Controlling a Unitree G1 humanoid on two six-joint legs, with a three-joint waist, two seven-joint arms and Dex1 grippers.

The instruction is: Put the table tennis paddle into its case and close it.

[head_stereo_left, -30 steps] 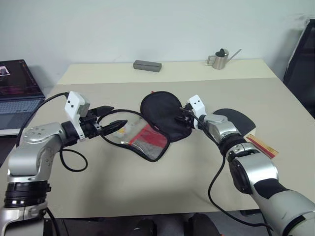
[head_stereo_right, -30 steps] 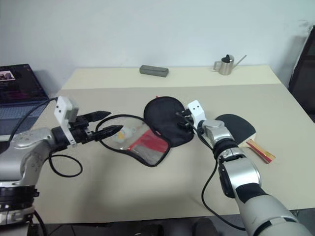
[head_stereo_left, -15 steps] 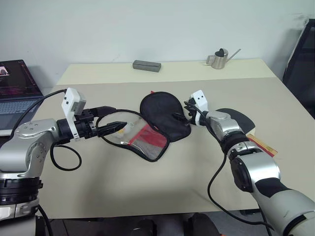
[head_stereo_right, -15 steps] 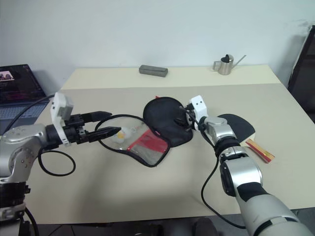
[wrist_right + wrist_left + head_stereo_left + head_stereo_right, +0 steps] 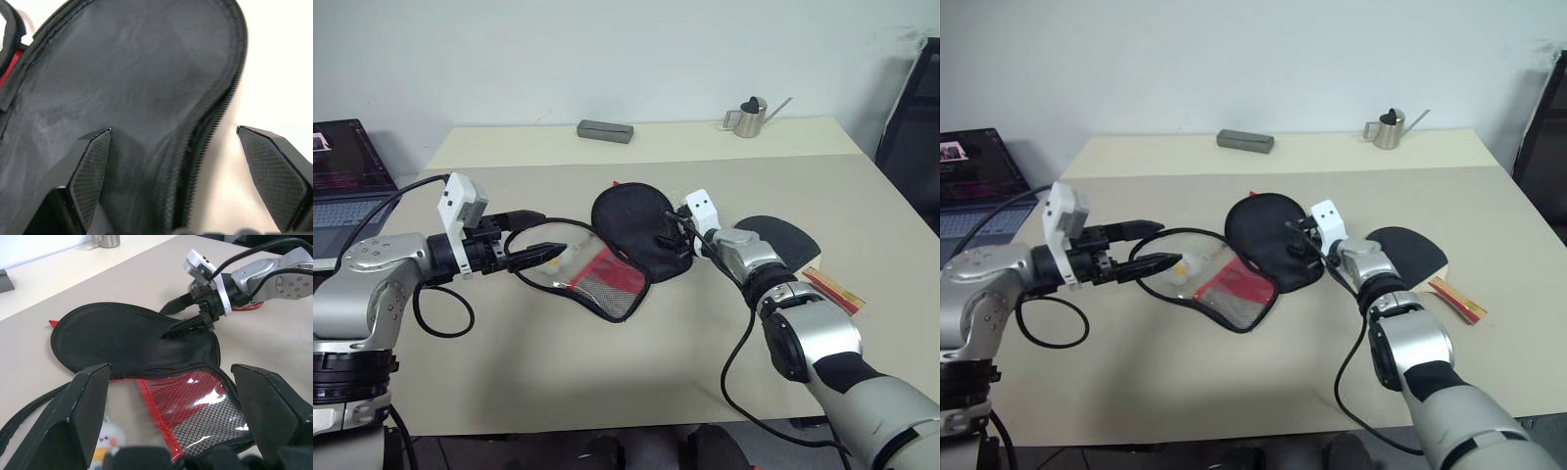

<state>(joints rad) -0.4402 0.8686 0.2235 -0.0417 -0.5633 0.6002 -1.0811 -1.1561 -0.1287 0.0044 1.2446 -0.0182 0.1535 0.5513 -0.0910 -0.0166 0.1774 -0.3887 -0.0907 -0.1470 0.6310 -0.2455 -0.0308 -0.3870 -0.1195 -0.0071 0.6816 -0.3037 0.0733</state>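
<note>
The case (image 5: pixel 628 223) lies unzipped in the middle of the table, its black flap folded out to the right and its red mesh part (image 5: pixel 607 270) toward me. A small plush charm (image 5: pixel 110 439) sits at its left edge. My left gripper (image 5: pixel 549 233) hovers open at that left rim, nothing between its fingers. My right gripper (image 5: pixel 668 231) is open over the flap's right edge, and the zip edge (image 5: pixel 193 147) runs between its fingers ungripped. The table tennis paddle (image 5: pixel 785 235) lies flat to the right, partly hidden behind my right forearm, its striped handle (image 5: pixel 835 290) pointing toward the near right.
A grey block (image 5: pixel 606 130) and a small metal watering can (image 5: pixel 749 117) stand at the table's far edge. A laptop (image 5: pixel 342 181) sits off the table on the left, and a dark chair (image 5: pixel 913 127) stands at the right.
My right gripper has spread its fingers wider and settled back down over the flap's edge. The left gripper has held still and open.
</note>
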